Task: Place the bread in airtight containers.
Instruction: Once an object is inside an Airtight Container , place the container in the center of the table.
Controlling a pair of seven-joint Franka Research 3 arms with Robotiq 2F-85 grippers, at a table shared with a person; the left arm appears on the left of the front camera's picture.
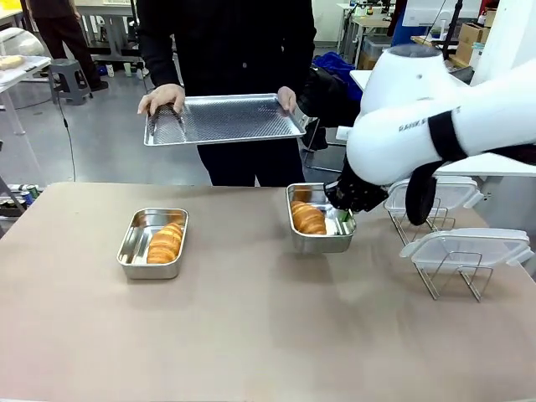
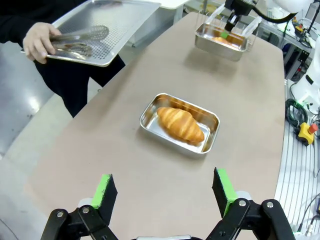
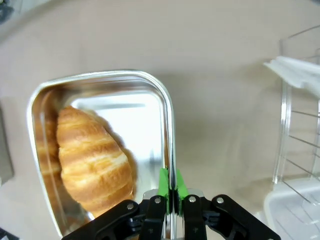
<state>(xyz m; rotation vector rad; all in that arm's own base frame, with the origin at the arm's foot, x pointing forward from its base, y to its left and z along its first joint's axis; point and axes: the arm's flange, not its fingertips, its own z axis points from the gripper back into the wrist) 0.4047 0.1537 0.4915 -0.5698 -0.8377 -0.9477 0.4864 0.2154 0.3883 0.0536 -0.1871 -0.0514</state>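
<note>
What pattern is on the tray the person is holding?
Silver tray, covered in small holes; clearest in the left wrist view.

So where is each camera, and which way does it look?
Front: between the arms, facing the person with the tray; right arm shows.
Left wrist: behind the open left gripper, facing the left pan and its croissant.
Right wrist: above the right gripper, shut on the right pan's rim.
Shared: all three show the right pan.

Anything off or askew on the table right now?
Nothing spilled or damaged. One oddity: the right gripper is shut on the side wall of the right pan, beside its croissant, while the lids rest on wire racks.
</note>
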